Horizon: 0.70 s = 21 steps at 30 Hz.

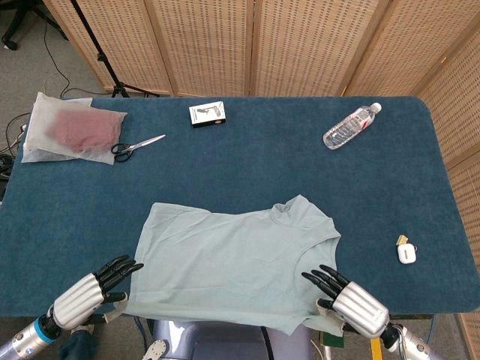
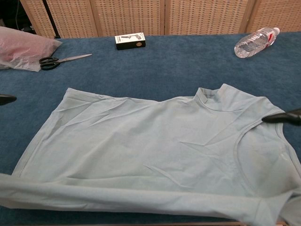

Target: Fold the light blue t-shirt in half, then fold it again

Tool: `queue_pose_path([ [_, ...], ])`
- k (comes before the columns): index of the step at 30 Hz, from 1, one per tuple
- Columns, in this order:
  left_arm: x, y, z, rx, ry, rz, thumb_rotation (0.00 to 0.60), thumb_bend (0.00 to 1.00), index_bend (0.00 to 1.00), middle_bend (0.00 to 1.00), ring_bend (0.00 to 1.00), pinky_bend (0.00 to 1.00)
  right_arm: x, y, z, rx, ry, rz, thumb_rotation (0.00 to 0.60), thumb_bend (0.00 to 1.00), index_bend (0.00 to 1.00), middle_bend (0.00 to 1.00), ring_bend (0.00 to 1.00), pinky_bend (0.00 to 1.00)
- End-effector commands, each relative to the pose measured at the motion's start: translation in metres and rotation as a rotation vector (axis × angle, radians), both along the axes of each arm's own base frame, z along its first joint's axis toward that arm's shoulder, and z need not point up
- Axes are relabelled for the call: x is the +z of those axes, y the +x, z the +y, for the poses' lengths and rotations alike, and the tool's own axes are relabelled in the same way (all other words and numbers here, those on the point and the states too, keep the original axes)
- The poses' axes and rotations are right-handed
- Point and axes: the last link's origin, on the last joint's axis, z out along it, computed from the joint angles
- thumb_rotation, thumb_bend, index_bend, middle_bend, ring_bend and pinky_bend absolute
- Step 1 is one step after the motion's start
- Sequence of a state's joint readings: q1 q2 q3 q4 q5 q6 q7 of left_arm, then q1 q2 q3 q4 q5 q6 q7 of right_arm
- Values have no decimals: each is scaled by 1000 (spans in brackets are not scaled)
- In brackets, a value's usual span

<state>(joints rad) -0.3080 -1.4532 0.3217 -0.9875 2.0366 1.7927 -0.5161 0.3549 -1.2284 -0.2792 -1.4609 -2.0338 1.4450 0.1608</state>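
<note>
Hands, our left hand (image 1: pixel 94 291) and right hand (image 1: pixel 349 300), pinch the near hem of the light blue t-shirt (image 1: pixel 232 255) on the tabletop (image 1: pixel 247 161); we should carry both corners evenly toward the far edge.

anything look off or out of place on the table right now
Nothing is spilled or damaged. The light blue t-shirt lies slightly askew, its near hem lifted into a fold by the left hand and right hand. The water bottle lies on its side, cap on.
</note>
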Motion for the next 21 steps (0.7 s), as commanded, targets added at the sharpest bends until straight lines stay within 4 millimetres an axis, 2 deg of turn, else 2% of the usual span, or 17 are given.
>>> queue_pose_path([
  [1, 0, 5, 16, 41, 23, -14, 600, 799, 757, 0, 0, 0, 2, 7, -18, -32, -13, -12, 600, 672, 717, 0, 0, 0],
  [11, -1, 22, 62, 123, 72, -39, 600, 799, 757, 0, 0, 0, -10, 23, -72, -144, -21, 4, 600, 672, 717, 0, 0, 0],
  [16, -6, 31, 81, 158, 73, 8, 600, 799, 758, 0, 0, 0, -21, 28, -95, -197, -10, 24, 600, 672, 717, 0, 0, 0],
  [21, -8, 39, 98, 206, 74, 57, 600, 799, 757, 0, 0, 0, -23, 36, -120, -228, -30, 34, 600, 672, 717, 0, 0, 0],
])
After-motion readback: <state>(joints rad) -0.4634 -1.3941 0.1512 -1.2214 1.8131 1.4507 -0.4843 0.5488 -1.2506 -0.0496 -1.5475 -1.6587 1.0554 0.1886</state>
